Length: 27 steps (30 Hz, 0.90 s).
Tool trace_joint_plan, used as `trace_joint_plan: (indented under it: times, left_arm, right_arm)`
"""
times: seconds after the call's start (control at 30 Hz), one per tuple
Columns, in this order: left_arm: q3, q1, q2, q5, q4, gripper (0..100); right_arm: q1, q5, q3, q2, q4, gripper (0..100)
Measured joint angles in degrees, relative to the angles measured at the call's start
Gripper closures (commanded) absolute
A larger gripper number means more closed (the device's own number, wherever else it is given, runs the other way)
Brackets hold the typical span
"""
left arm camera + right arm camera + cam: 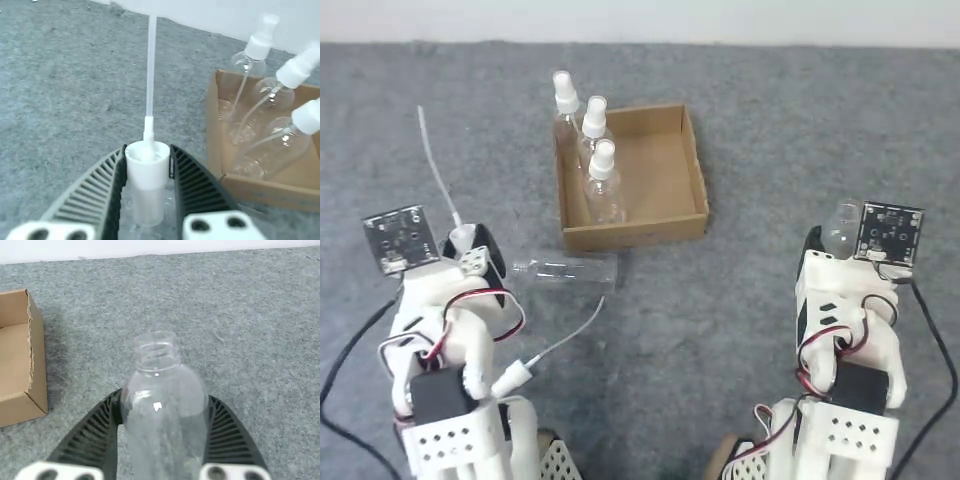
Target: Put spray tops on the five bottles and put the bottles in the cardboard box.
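Left wrist view: left claw (147, 151) clamped on a white plastic spray top (146, 172), its thin dip tube pointing away. Right claw (165, 399) clamped round a clear, round-shouldered open bottle (157, 365), right of the cardboard box (635, 232). Three capped bottles (593, 160) stand along the box's left wall. A bare bottle (565, 270) lies on the grey, nubbly carpet (740, 310) near-left of the box. A loose top (513, 378) lies nearer.
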Motion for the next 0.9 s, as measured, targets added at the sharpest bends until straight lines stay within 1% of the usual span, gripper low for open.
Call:
trace_joint_plan:
  times: [0.17,0.27,0.47,0.6,0.7,0.77,0.9]
  left_arm:
    - [0.0,-2.8,2.1,-1.6,0.0,95]
    - [-0.1,-5.3,9.9,-2.8,0.0,95]
    - [-6.2,-10.9,27.8,-3.3,0.0,95]
    - [-8.6,-12.0,37.3,-3.3,0.0,95]
    - [-8.9,-12.0,41.8,-3.2,0.0,95]
    - [-8.9,-12.0,43.8,-0.7,0.5,95]
    - [-9.1,-12.4,44.4,8.9,3.0,95]
  right_arm:
    - [0.0,0.0,0.0,0.0,0.0,90.5]
    - [0.0,0.0,0.0,0.0,0.0,90.5]
    - [0.0,0.0,0.0,0.0,0.0,90.5]
    - [-0.2,0.0,0.0,0.0,0.0,90.5]
    - [-0.5,0.0,0.0,0.0,0.0,90.5]
    - [-0.5,0.0,0.0,0.0,0.0,90.5]
    - [-0.5,0.0,0.0,0.0,0.0,90.5]
